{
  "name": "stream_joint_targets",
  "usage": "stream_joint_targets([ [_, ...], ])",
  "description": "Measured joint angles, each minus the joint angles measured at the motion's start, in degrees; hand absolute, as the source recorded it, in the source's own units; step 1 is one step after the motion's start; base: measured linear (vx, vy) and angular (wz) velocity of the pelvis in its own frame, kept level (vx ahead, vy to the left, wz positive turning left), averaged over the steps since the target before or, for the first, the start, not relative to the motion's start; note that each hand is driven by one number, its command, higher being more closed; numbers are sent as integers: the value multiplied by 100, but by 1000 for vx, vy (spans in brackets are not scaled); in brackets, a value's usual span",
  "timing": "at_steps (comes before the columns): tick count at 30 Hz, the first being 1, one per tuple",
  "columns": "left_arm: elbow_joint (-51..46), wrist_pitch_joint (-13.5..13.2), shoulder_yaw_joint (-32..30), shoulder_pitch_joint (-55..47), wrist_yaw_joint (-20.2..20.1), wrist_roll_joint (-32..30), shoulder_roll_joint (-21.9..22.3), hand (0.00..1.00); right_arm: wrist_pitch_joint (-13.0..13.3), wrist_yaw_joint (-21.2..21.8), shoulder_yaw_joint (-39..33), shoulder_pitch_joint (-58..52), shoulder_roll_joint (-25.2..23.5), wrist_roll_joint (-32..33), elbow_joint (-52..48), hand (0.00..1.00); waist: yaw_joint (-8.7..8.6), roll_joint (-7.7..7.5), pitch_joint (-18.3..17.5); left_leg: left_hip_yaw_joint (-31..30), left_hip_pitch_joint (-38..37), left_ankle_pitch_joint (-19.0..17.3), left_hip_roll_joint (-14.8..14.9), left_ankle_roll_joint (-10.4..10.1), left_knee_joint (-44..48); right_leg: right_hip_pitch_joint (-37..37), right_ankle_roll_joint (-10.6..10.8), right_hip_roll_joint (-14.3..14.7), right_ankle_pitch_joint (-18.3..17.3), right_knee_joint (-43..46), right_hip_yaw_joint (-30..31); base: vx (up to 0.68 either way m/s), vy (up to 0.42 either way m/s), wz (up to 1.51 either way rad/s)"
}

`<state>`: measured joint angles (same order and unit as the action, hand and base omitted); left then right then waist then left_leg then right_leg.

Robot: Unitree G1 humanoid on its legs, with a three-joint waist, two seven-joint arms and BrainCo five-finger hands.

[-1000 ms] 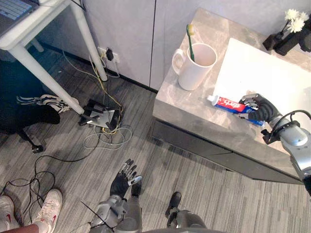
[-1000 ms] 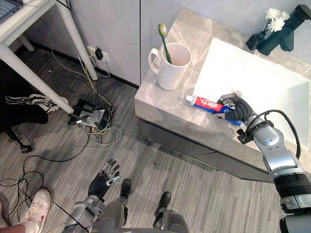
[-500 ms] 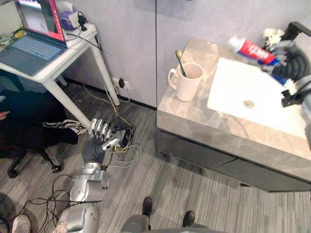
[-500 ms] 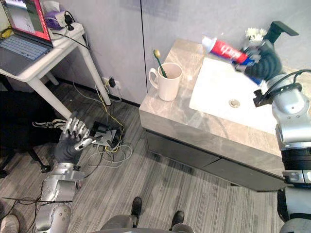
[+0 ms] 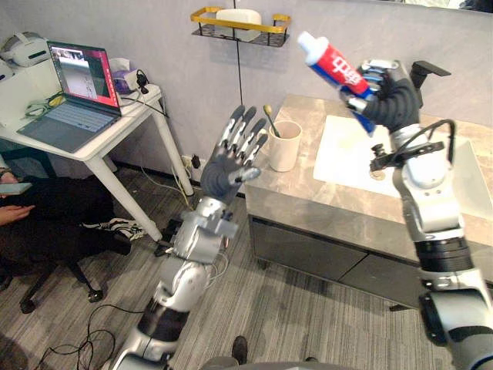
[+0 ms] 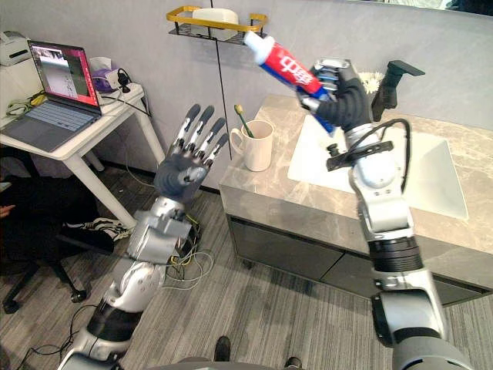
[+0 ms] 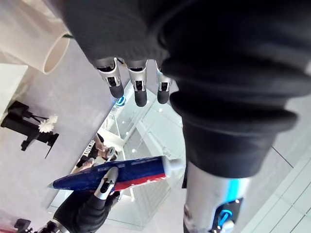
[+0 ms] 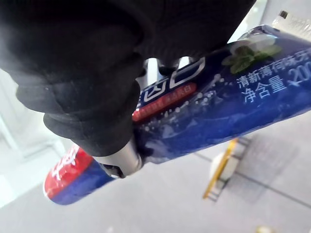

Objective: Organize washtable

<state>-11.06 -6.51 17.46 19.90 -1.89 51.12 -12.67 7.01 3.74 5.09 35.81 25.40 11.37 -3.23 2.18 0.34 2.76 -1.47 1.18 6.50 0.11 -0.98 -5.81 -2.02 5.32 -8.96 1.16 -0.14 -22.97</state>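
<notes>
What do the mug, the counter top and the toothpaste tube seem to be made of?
Mug: probably glazed ceramic; thick, smooth white wall. Counter top: stone or stone-look slab, matte; grey veined pattern. Toothpaste tube: likely glossy plastic laminate; printed, shiny skin.

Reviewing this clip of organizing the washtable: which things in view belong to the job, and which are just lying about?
Job: toothpaste tube, held high in the right hand; mug holding a toothbrush, on the washtable; left hand, open, holding nothing.
Lying about: laptop on the white desk; seated person beside it; black faucet at the sink.
</notes>
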Motion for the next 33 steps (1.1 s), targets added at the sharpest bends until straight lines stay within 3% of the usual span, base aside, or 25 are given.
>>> stream_joint_targets([
  [12,439,160,316,547,89,-2,-154,0,-103,286,495,-651,-480,154,-61,100,-140,-70,-139,84,0,22,-14,28,-3,12,-1,9,100,-102,133,-8,-1,-3],
  [26,666,170,493,985,226,-85,35,0,-197,404,683,-927,-710,157,-64,100,-160,-119,-198,177,6,21,-19,29,-5,29,8,19,170,-195,249,-7,-2,-3],
  [33,667,169,554,990,229,-199,79,0,-195,452,681,-1040,-710,251,-88,100,-255,-151,-219,201,6,21,-15,29,-5,38,7,22,171,-197,266,0,0,0],
])
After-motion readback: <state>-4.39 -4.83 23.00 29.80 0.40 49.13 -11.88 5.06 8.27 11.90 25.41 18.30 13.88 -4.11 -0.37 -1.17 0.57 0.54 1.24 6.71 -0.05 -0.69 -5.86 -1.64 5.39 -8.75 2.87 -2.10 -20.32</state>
